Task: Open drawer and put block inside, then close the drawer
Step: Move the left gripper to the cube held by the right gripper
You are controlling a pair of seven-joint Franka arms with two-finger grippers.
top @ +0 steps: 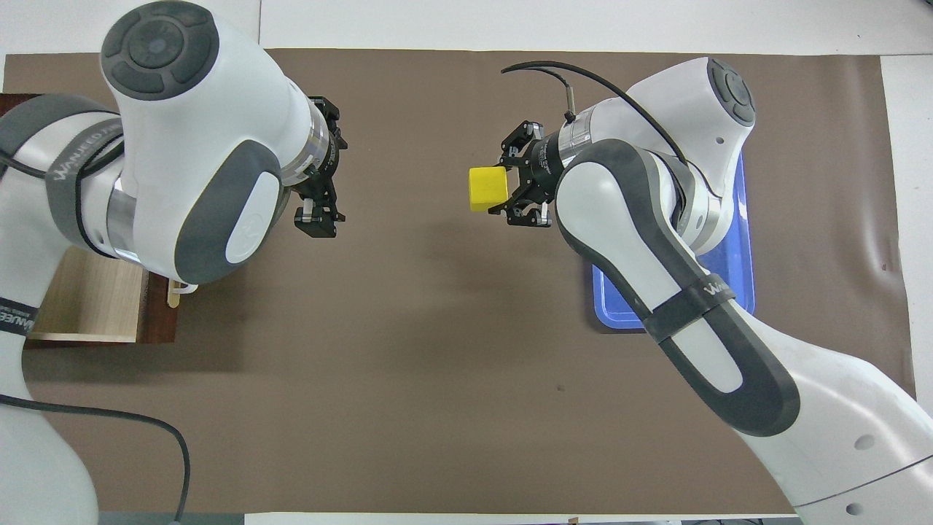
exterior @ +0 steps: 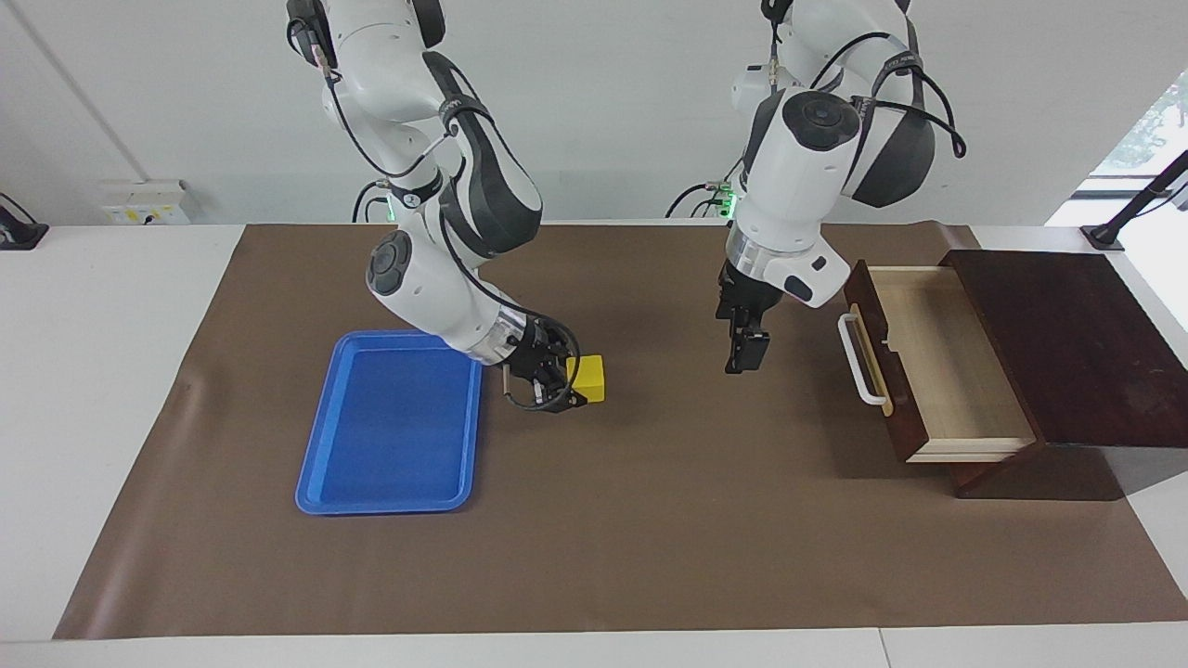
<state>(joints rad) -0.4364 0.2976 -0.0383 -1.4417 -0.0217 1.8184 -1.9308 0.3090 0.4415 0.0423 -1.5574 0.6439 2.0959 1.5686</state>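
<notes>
The drawer (exterior: 947,362) stands pulled out of the dark wooden cabinet (exterior: 1067,343) at the left arm's end of the table. Its pale interior is empty and its white bar handle (exterior: 858,357) faces the middle of the table. In the overhead view the left arm hides most of the drawer (top: 87,299). My right gripper (exterior: 575,382) is shut on the yellow block (exterior: 589,378) and holds it high over the brown mat, beside the blue tray. The block also shows in the overhead view (top: 488,188), in the right gripper (top: 504,184). My left gripper (exterior: 745,357) hangs over the mat in front of the drawer, apart from the handle.
A flat blue tray (exterior: 390,422) lies empty on the brown mat (exterior: 650,520) toward the right arm's end of the table. The right arm covers most of the tray in the overhead view (top: 738,240). Bare mat lies between the block and the drawer front.
</notes>
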